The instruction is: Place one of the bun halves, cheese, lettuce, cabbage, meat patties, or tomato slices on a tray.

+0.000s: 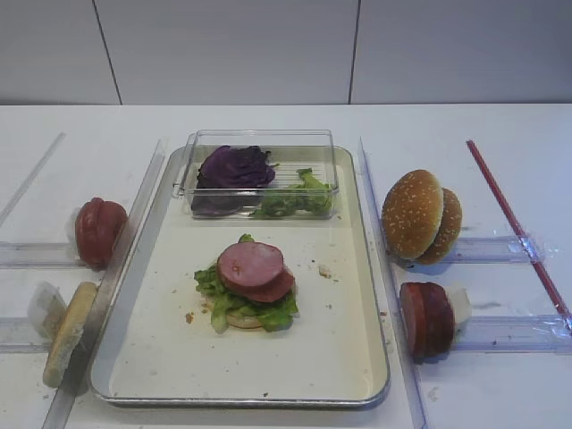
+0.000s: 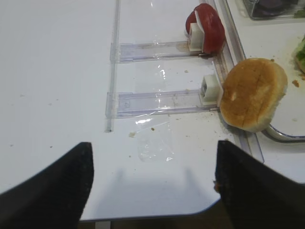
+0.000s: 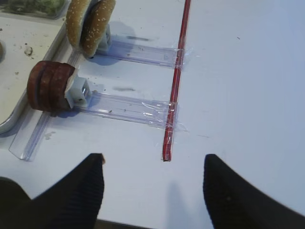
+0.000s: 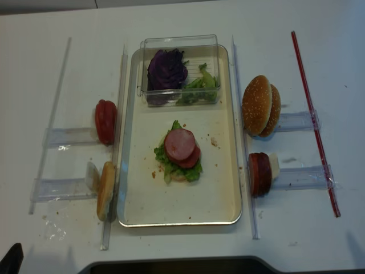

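A white surface point(image 1: 268, 121) carries the tray point(image 1: 357, 295), where two meat patties point(image 1: 255, 270) top lettuce point(image 1: 214, 290) on a bun half. Both grippers are released and empty over the surface's near edge: right gripper point(image 3: 152, 188), left gripper point(image 2: 152, 183). Next step, judged: fetch a further ingredient, probably tomato slices point(image 1: 98, 231).

No text, label, brand, number or sign can be read in any view. The tray point(image 1: 375, 357), the clear plastic box point(image 1: 259, 143), the clear holders point(image 3: 128, 107) and the red strip point(image 3: 174, 95) on the tabletop point(image 1: 500, 134) all show plain, unprinted surfaces.
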Controlling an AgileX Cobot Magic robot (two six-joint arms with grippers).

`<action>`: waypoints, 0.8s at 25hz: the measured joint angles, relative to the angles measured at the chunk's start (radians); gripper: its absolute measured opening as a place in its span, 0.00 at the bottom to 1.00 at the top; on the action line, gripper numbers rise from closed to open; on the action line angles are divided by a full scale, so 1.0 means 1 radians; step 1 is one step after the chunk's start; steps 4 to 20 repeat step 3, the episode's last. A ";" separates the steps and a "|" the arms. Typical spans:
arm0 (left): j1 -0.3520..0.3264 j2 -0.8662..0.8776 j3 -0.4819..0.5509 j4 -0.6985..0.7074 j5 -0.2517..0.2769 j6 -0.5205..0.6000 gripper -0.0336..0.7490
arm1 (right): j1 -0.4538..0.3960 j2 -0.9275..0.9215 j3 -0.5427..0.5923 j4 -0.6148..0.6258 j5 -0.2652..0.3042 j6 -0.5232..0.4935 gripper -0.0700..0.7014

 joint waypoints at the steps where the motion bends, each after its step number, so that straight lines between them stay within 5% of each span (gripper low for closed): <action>1: 0.000 0.000 0.000 0.000 0.000 0.000 0.67 | 0.000 0.000 0.000 0.000 -0.002 0.000 0.70; 20: 0.000 0.000 0.000 0.000 0.000 0.000 0.67 | 0.000 0.000 0.000 0.000 -0.002 0.000 0.70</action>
